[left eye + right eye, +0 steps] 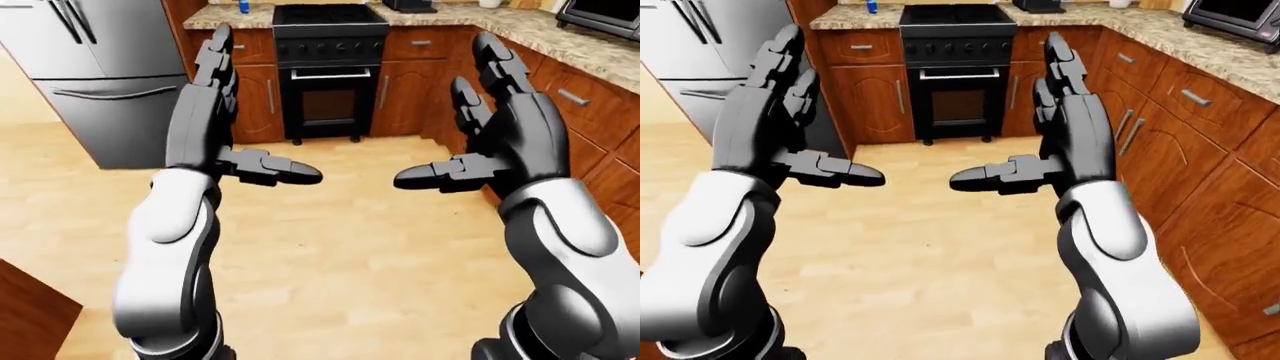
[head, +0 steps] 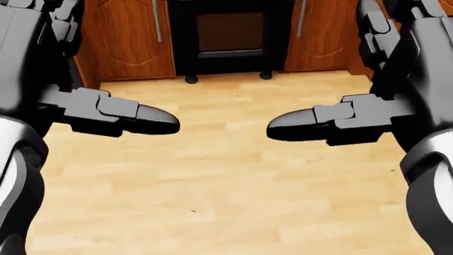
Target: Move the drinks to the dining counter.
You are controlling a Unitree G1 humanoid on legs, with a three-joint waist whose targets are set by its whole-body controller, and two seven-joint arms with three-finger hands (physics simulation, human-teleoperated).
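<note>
Wood floor [image 1: 330, 247] leads to black oven [image 1: 328, 71] between cabinets [image 1: 412, 82].

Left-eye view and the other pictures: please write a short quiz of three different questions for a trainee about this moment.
1. True or false: the left hand holds a drink.
2. What stands between the wooden cabinets, straight ahead?
A. sink
B. black oven
C. table
3. Fill in: the grey ____ stands at the left of the left-eye view.

Key: 1 false, as both it and the right hand are open and empty; 2 B; 3 refrigerator.
</note>
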